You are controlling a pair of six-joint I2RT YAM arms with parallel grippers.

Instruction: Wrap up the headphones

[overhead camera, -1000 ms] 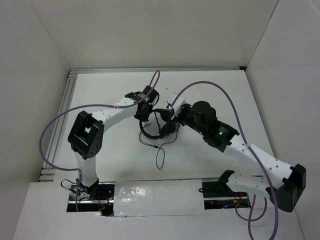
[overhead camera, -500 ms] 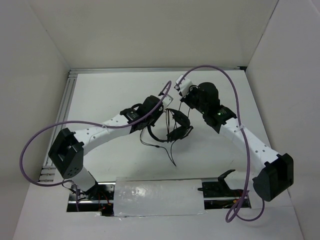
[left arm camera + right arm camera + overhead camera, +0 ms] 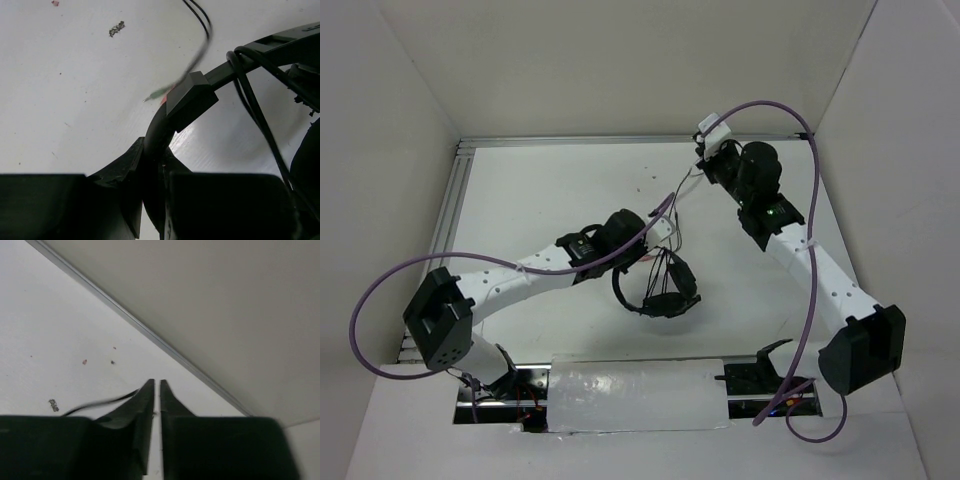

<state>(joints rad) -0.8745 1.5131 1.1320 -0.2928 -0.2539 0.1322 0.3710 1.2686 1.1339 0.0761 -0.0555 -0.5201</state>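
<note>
The left gripper point(image 3: 156, 167) clenches the curved headband point(image 3: 192, 97) of the small black over-ear headphones point(image 3: 667, 300), steadying them above the white table point(image 3: 520, 190). Beyond the headphones, the right gripper point(image 3: 156, 390) pinches their long thin black cord point(image 3: 100, 402), drawn out, seemingly for winding.

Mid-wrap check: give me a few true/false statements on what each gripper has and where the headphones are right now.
1. The left gripper is clamped on the headband. True.
2. The right gripper is open and empty. False: its fingers are closed, with the cord running out from between them.
3. Cord is looped over the headband. True, as the left wrist view shows.
4. The headphones are up against the back rail. False: they are around the middle of the table, well short of the rail.
5. The right gripper is closer to the back rail than the left gripper. True.
</note>
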